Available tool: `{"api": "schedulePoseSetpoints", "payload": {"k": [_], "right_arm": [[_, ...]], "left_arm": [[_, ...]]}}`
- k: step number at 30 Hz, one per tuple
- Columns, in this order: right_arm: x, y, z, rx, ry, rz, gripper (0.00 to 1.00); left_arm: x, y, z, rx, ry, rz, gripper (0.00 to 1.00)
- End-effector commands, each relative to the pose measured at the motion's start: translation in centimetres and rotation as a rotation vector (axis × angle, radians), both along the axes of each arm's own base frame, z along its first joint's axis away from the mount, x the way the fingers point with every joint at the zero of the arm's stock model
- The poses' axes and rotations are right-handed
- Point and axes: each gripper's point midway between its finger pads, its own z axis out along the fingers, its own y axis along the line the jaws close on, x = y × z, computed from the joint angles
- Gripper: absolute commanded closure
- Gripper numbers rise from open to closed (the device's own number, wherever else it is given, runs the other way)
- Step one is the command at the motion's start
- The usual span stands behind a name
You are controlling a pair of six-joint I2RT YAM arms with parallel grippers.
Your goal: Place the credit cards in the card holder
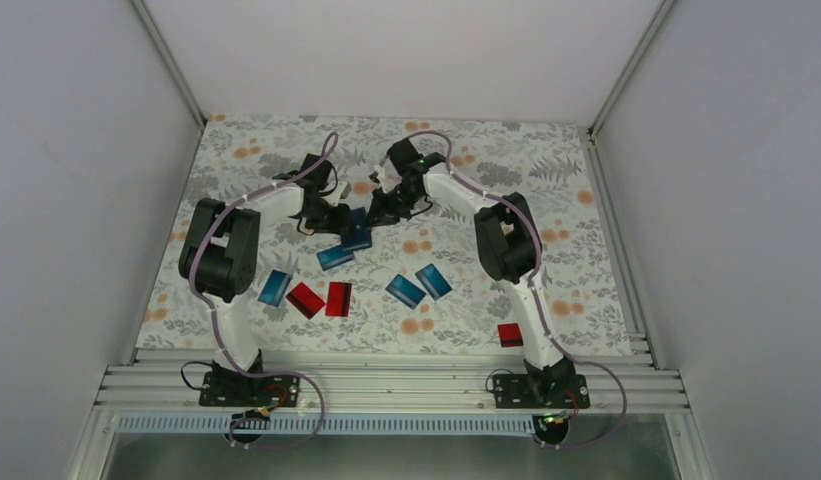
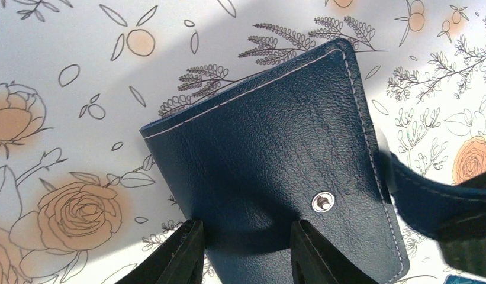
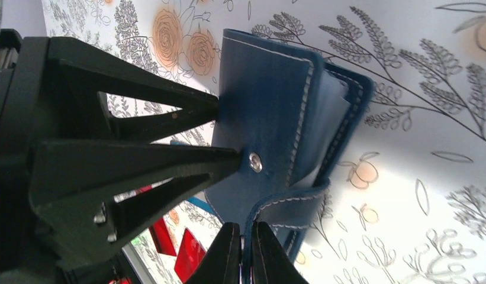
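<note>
The card holder [image 2: 270, 171] is held from both sides: left hand [image 2: 246, 248] rests on its front face, fingers partly apart; right hand [image 3: 245, 251] is clamped on its closure tab [image 3: 282, 207].

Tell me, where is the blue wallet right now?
The card holder sits mid-table between both arms in the top view, just above a teal card, with the right claw pinching its closure tab.

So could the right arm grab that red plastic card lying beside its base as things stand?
Probably not right now: the right gripper is pinched shut on the closure tab of the navy card holder, far from the red plastic card. Nothing lies over that card, though.
</note>
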Motion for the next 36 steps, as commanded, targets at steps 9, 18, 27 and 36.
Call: {"api": "schedulePoseSetpoints", "payload": {"k": [9,18,27,36], "right_arm": [[-0.5,3.0,-1.9,0.053,0.057,0.031,0.82],[0.6,3.6,-2.3,0.104,0.054,0.014,0.65],[2.3,2.4,-2.2,0.090,0.030,-0.041,0.62],[2.1,2.3,-3.3,0.099,0.052,-0.049,0.68]], "left_arm": [[-1.4,-0.7,-2.1,0.026,0.058,-0.040,0.62],[-1.8,-1.5,-0.9,-0.046,0.050,-0.050,0.62],[-2.1,-1.0,-0.7,-0.075,0.059,-0.024,0.62],[-1.3,-0.7,1.5,-0.159,0.022,-0.005,0.63]]}}
